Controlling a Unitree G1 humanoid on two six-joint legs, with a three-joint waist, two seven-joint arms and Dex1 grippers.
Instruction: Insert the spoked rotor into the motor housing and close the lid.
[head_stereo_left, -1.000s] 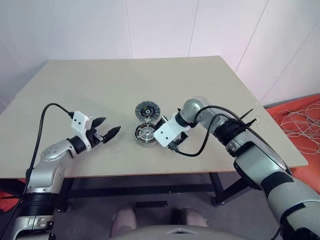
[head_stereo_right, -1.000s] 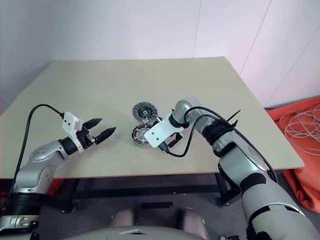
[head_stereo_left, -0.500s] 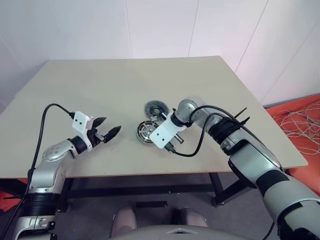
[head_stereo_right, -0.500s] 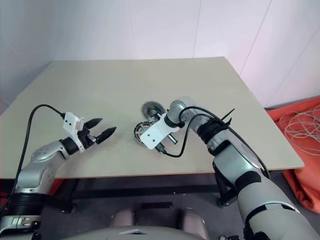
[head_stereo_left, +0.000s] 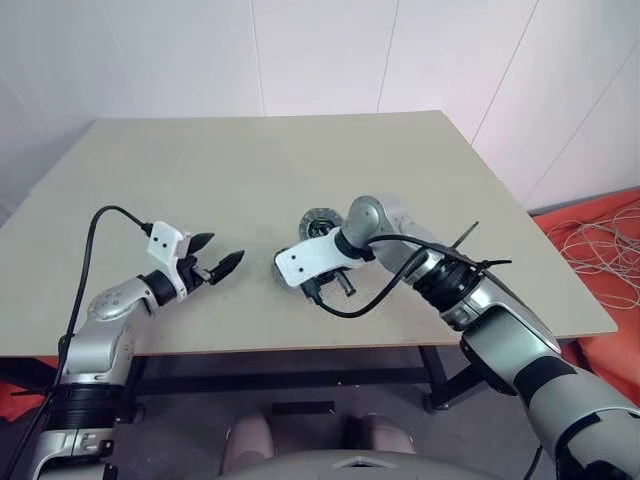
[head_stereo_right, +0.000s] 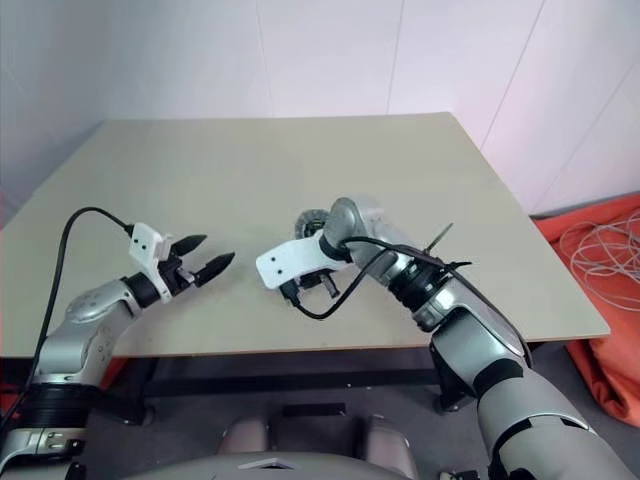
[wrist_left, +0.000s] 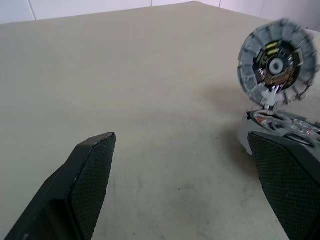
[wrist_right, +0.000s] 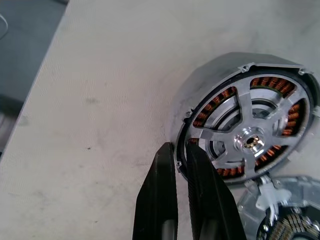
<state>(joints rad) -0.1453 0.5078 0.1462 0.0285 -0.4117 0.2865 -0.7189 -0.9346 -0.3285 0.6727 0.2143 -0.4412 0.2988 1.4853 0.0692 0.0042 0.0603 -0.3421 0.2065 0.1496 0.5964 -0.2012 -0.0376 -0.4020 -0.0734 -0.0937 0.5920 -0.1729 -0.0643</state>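
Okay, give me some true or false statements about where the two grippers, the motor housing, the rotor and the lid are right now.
1. The left gripper is open and holds nothing. True.
2. The right gripper is wide open above the table. False: it is shut on the rim of the motor housing.
3. The lid lies flat on the housing. False: it stands tilted up beside it, leaving the housing uncovered.
4. Coppery windings show behind the silver spokes of the spoked rotor. True.
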